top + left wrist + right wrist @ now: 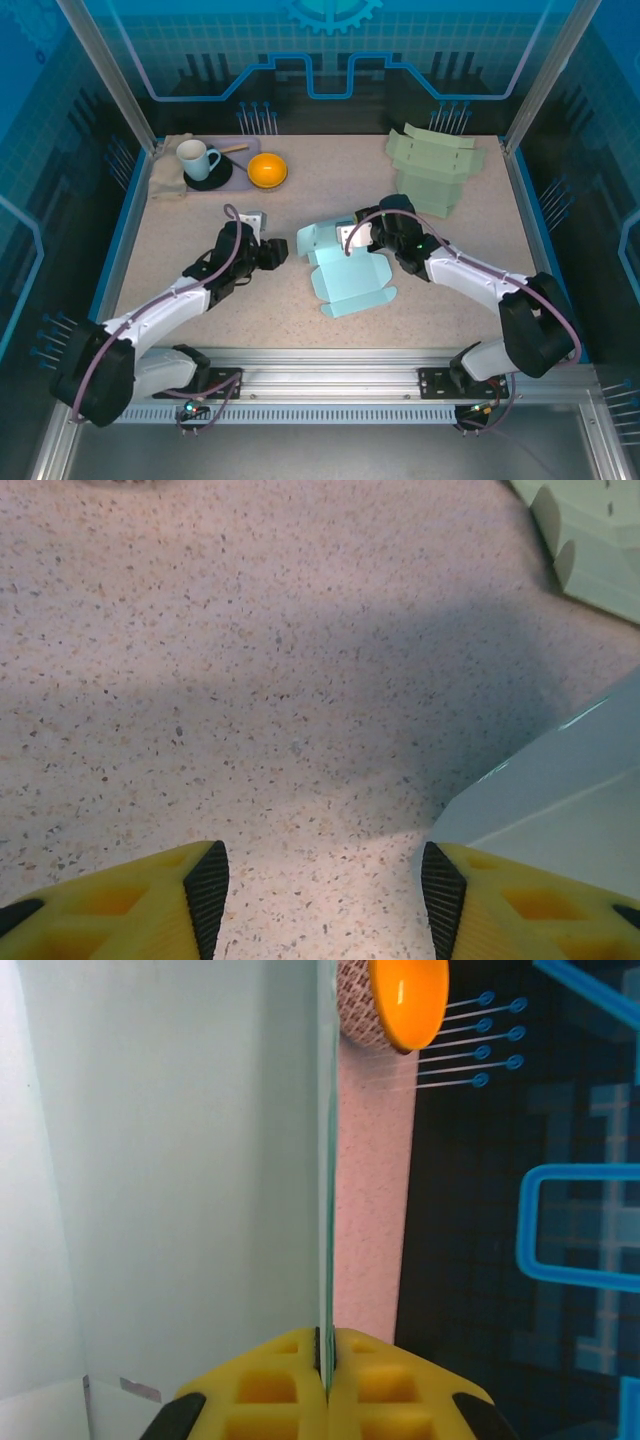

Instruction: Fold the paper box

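The light blue paper box [348,278] lies part-folded in the middle of the table, one flap raised at its far end. My right gripper [352,238] is shut on that upright panel [180,1180]; the wrist view has the thin sheet edge pinched between the yellow fingers [326,1360]. My left gripper [281,252] sits low just left of the box, open, with bare tabletop between its fingers [320,900]. A corner of the box [560,790] lies right against its right finger.
A stack of flat pale green boxes [435,170] lies at the back right. At the back left are an orange bowl [267,170], a light blue mug [196,158] on a dark saucer, and a folded cloth [167,176].
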